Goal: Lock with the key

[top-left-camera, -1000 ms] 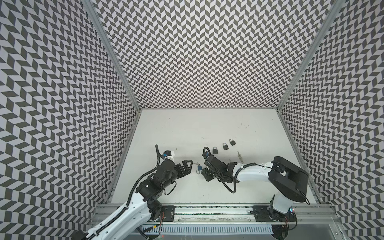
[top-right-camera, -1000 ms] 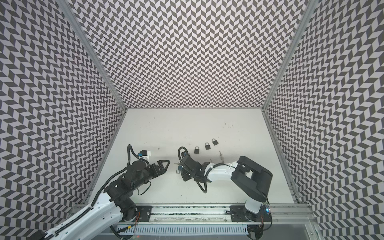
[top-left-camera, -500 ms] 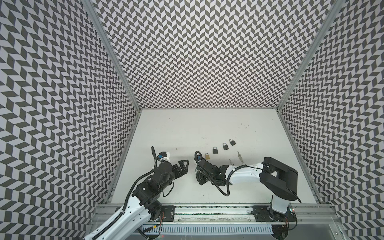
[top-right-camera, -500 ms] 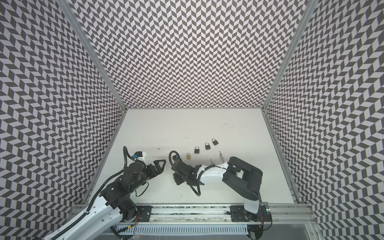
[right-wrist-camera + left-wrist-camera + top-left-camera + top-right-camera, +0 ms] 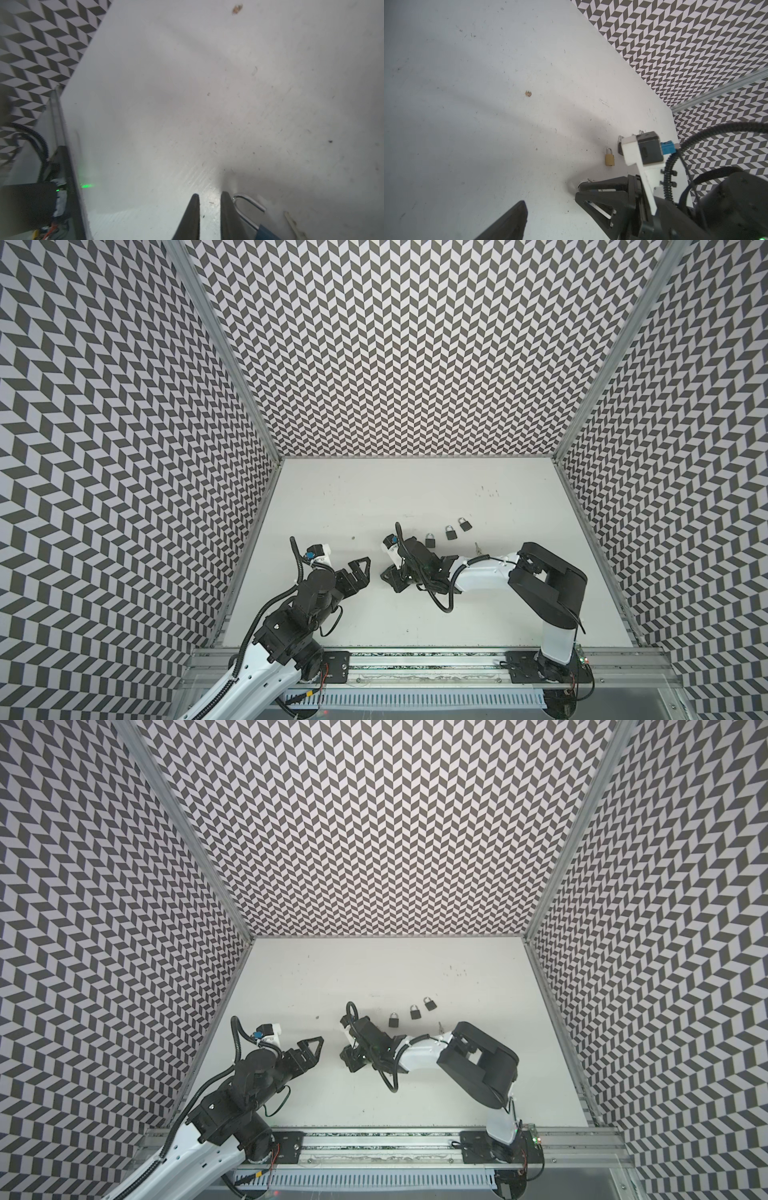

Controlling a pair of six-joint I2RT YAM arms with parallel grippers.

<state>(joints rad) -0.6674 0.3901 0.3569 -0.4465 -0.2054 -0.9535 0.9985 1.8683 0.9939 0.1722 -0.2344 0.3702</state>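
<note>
Hovering near left, the left gripper spreads its fingers wide, empty. The right gripper sits low over the surface, its fingers slightly parted on nothing. A blue padlock lies just outside one finger, with a key beside it. The brass padlock, visible from above earlier, now hides beneath the right wrist. Three black padlocks lie farther.

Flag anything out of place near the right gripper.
The blue padlock lies outside the right gripper, right beside one finger, its shackle seemingly open. The jaws stand narrowly apart with only bare table between them, so the grasp looks missed. What looks like a key lies loose nearby.
</note>
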